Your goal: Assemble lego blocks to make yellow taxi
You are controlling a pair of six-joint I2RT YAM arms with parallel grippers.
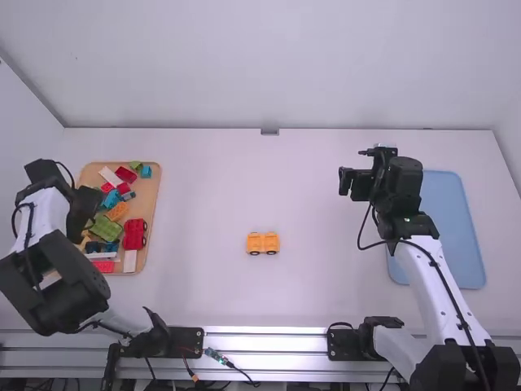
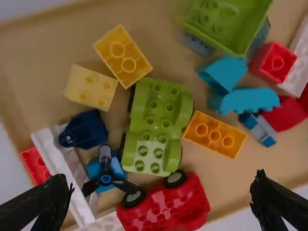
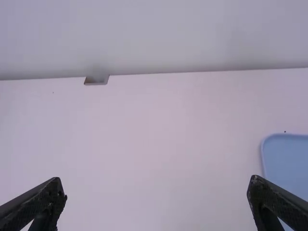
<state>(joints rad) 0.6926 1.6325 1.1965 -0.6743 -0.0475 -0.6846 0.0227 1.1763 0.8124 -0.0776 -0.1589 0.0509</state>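
Over the wooden tray (image 1: 152, 204) at the left, my left gripper (image 1: 88, 218) hangs above the loose blocks. In the left wrist view this gripper (image 2: 161, 199) is open, nothing between its fingers; beneath it lie a yellow-orange brick (image 2: 122, 55), a pale yellow brick (image 2: 90, 86), an orange brick (image 2: 214, 134), a green car base (image 2: 156, 127) and a red wheeled base (image 2: 166, 207). A yellow-orange wheeled piece (image 1: 263, 243) stands mid-table. My right gripper (image 1: 346, 181) is held above the table's right part; in the right wrist view this gripper (image 3: 156, 199) is open and holds nothing.
A blue tray (image 1: 456, 228) lies at the right, partly under the right arm. Blue, red, white and green pieces crowd the wooden tray, among them a green open box-shaped block (image 2: 228, 24) and a dark propeller (image 2: 105, 179). A wall borders the table's far edge.
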